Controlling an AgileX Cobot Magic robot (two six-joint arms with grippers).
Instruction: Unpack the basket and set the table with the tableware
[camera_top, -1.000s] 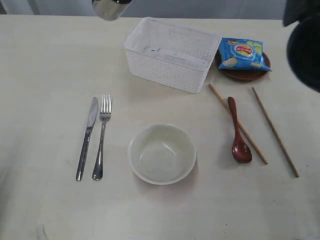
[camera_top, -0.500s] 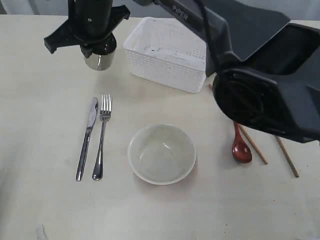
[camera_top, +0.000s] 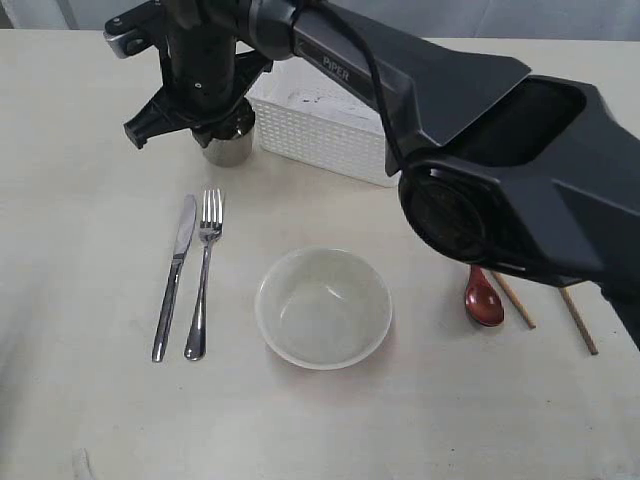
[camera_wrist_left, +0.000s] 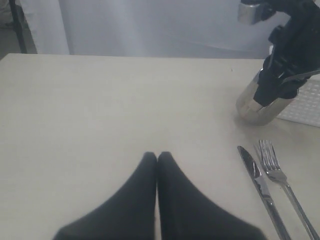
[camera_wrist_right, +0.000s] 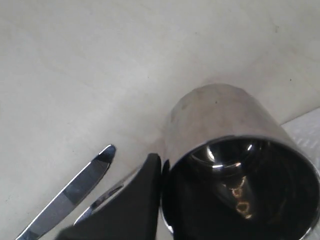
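The right pincer, nearly closed, grips the steel cup by its rim so it meets the table upright. Knife and fork lie near it.

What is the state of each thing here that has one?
Cup: tilted, gripped at its rim.
Right gripper: shut on cup.
Left gripper: shut, empty.
Bowl: upright, empty.
Basket: upright, inside mostly hidden.
Fork: lying flat.
Knife: lying flat.

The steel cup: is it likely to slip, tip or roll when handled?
The steel cup looks polished, so probably slippery in a pinch. Hollow, thin wall: likely light and stiff. Round, so it may roll if tipped.
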